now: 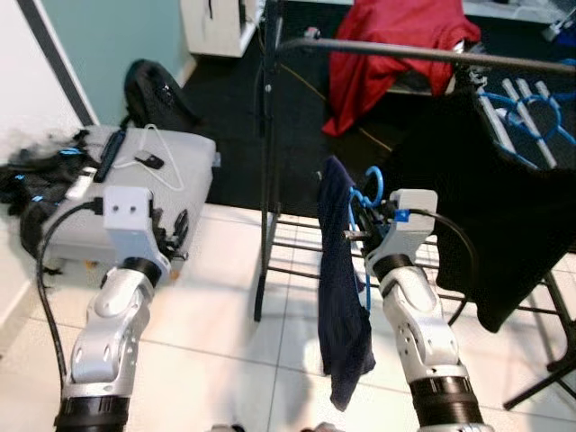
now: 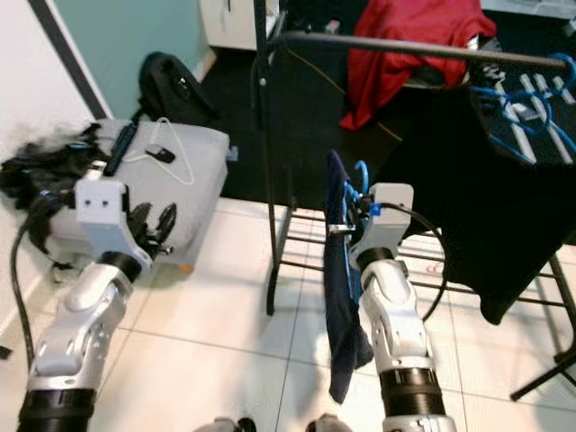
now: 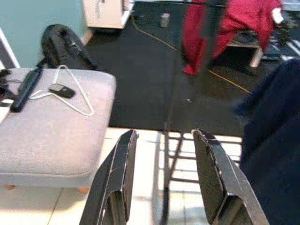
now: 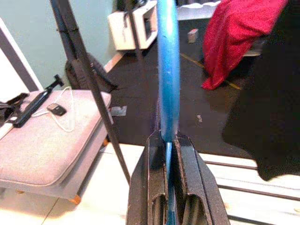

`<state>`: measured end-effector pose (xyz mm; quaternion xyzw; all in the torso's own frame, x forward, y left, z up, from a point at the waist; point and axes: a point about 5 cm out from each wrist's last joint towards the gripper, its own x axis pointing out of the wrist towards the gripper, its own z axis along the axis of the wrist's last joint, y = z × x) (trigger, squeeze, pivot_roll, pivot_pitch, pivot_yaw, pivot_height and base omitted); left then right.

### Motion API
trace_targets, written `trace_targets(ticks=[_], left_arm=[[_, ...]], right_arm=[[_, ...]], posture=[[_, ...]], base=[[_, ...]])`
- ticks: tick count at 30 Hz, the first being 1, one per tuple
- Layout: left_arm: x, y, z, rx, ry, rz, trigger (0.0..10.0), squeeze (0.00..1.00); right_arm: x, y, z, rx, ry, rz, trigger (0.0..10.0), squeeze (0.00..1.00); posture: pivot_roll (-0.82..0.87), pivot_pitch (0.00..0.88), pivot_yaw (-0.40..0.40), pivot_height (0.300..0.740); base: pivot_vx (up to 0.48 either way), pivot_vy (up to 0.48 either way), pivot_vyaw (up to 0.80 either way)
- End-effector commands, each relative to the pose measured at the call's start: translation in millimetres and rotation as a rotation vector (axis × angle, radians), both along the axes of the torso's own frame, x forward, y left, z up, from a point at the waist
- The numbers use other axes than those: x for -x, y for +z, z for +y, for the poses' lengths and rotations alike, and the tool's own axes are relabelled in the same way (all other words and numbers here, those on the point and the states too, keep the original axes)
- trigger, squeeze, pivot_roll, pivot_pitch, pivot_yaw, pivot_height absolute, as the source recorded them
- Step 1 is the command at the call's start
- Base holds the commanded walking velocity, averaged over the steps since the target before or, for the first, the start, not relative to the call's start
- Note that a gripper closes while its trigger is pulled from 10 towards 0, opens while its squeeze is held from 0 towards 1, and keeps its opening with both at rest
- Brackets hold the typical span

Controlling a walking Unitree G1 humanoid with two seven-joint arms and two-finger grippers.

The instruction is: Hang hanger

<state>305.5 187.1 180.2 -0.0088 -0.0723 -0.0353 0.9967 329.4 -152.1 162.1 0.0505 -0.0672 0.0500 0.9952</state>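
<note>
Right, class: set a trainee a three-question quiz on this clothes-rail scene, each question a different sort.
1. True or false: the right gripper is shut on the blue hanger.
2. What hangs from that hanger? A) navy garment B) white towel C) nothing
3. What lies on the grey ottoman beside the small phone?

Key: 1 true. 2 A. 3 a white hanger.

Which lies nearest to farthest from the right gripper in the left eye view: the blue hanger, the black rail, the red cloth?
1. Blue hanger, clamped in the right gripper.
2. Black rail, above and ahead.
3. Red cloth, draped over furniture beyond the rail.
</note>
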Motion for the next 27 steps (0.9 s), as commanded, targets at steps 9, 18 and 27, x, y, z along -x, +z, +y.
trace_targets(ticks=[9,18,27], left_arm=[[-0.2,-7,1.5,0.007,-0.007,0.038,10.0,0.00],[-0.9,-16,-6.8,-0.037,-0.080,0.124,10.0,0.00],[-4.8,-15,-11.9,-0.054,-0.120,0.126,10.0,0.00]], right_arm=[[2.6,0,2.1,-0.038,0.009,-0.003,10.0,0.00],[2.6,-1,4.5,-0.073,0.010,0.021,10.0,0.00],[3.1,-4,1.3,-0.092,-0.001,0.040,10.0,0.00]], posture=[[-0.02,0.174,-0.034,0.740],[-0.02,0.185,-0.026,0.740],[-0.02,0.193,-0.024,0.740]], base=[[-0.282,0.000,0.00],[-0.027,0.000,0.00],[0.000,0.000,0.00]])
